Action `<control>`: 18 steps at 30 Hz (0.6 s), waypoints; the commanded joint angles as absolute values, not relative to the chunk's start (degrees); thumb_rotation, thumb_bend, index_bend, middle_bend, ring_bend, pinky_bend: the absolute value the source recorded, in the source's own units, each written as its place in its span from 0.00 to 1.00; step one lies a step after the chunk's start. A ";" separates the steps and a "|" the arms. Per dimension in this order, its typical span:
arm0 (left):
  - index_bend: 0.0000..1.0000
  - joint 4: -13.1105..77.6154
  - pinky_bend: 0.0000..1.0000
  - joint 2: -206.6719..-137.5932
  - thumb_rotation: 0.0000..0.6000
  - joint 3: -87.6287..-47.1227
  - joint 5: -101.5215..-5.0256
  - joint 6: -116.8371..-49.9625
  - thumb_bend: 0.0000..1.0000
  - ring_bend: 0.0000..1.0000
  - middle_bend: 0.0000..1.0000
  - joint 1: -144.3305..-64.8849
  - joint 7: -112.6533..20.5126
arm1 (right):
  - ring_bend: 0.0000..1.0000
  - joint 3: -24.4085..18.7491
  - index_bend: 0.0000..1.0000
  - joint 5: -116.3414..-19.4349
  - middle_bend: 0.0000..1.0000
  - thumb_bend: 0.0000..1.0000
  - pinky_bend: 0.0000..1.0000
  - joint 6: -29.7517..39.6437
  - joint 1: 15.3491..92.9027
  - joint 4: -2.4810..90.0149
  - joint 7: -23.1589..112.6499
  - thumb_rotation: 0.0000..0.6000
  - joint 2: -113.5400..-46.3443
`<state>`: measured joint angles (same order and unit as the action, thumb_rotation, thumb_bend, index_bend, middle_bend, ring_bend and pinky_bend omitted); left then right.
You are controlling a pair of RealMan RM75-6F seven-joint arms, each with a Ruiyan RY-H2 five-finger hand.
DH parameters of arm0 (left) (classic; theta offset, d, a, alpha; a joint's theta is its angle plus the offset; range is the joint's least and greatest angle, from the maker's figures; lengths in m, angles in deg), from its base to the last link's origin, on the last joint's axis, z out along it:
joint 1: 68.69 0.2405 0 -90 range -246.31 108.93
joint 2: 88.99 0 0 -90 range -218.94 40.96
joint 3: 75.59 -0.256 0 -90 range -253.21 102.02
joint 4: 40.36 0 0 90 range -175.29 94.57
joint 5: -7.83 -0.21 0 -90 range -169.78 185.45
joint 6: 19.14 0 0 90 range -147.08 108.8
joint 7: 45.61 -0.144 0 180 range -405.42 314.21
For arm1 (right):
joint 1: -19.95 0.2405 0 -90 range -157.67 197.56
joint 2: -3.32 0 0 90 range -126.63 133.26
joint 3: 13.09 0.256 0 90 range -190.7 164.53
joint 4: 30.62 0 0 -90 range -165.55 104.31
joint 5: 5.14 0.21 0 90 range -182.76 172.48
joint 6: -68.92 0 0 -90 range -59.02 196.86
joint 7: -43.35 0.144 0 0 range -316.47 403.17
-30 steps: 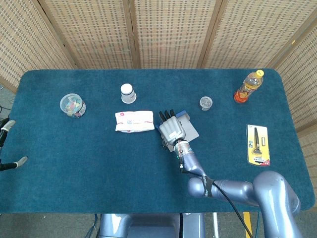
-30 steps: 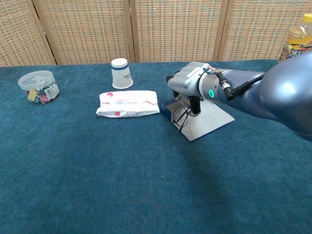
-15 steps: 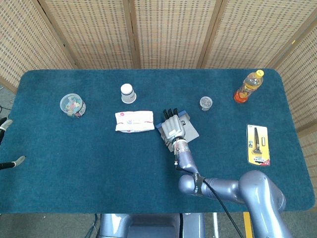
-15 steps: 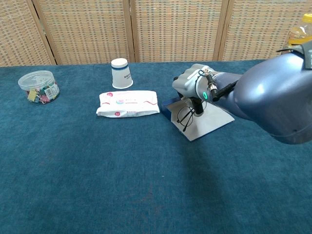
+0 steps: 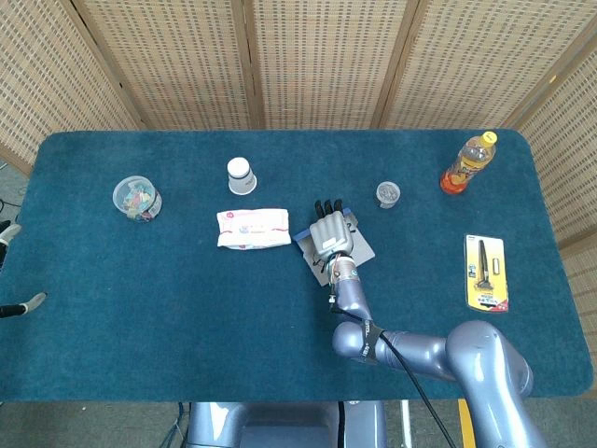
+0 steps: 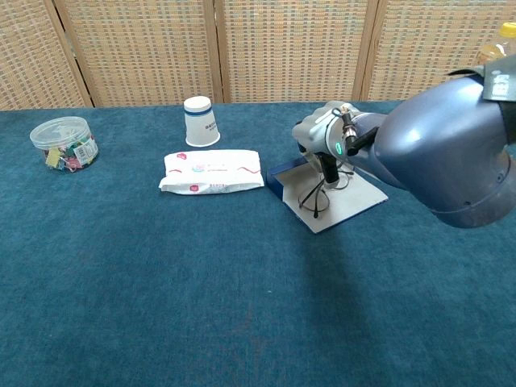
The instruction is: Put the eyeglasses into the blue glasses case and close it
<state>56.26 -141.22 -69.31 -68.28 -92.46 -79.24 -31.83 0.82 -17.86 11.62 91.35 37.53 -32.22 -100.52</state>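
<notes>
Lab-style test setup: blue-carpeted table (image 5: 187, 299), woven rattan screens (image 5: 317, 56) behind, assorted props.

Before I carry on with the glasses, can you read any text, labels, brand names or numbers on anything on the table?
No text can be read in either view.
Wipes pack: pink print and a round logo, too blurred to read.
Paper cup: a blue band, no legible words.
Bottle: orange-red label, too small to read.
Yellow blister card: print too small to read.
Right hand: a green light, no lettering visible.
</notes>
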 commanded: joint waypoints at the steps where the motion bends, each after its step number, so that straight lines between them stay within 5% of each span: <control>1: 0.00 56.17 0.00 -141.15 1.00 -69.29 -68.31 -92.38 0.12 0.00 0.00 -79.27 -31.62 | 0.00 1.02 0.25 -17.79 0.00 0.26 0.10 11.29 91.43 37.39 -32.02 1.00 -100.58; 8: 0.00 56.00 0.00 -140.97 1.00 -69.37 -68.61 -92.44 0.12 0.00 0.00 -79.18 -30.87 | 0.00 1.10 0.20 -22.50 0.00 0.26 0.10 10.48 90.75 38.62 -28.53 1.00 -99.40; 18: 0.00 55.89 0.00 -140.87 1.00 -69.53 -69.02 -92.23 0.12 0.00 0.00 -79.26 -30.52 | 0.00 -0.96 0.20 -45.70 0.00 0.30 0.10 13.26 84.18 49.09 -8.24 1.00 -89.89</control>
